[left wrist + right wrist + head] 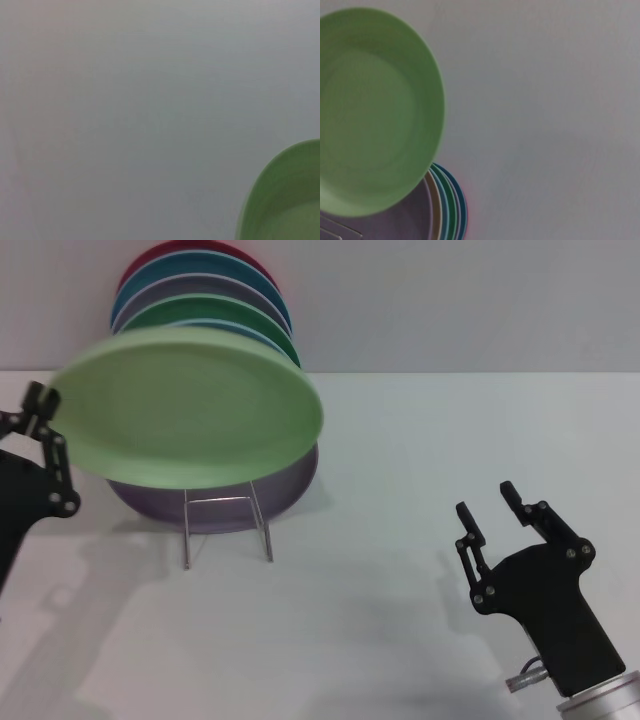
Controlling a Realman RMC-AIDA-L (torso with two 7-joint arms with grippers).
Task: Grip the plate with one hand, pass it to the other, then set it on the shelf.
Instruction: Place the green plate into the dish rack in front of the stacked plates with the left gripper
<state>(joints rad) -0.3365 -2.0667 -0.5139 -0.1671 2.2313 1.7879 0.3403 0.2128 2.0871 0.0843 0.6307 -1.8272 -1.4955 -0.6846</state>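
The pale mint-green plate hangs in the air, tilted, in front of the rack's plates. My left gripper is shut on its left rim at the far left of the head view. The plate also shows in the left wrist view and the right wrist view. The silver wire shelf stands on the white table below the plate, its lower legs showing. My right gripper is open and empty, low at the right, well apart from the plate.
Several coloured plates stand in the rack behind the held plate: a lilac one at the front, then dark green, blue and crimson ones. Their edges show in the right wrist view. A grey wall rises behind the table.
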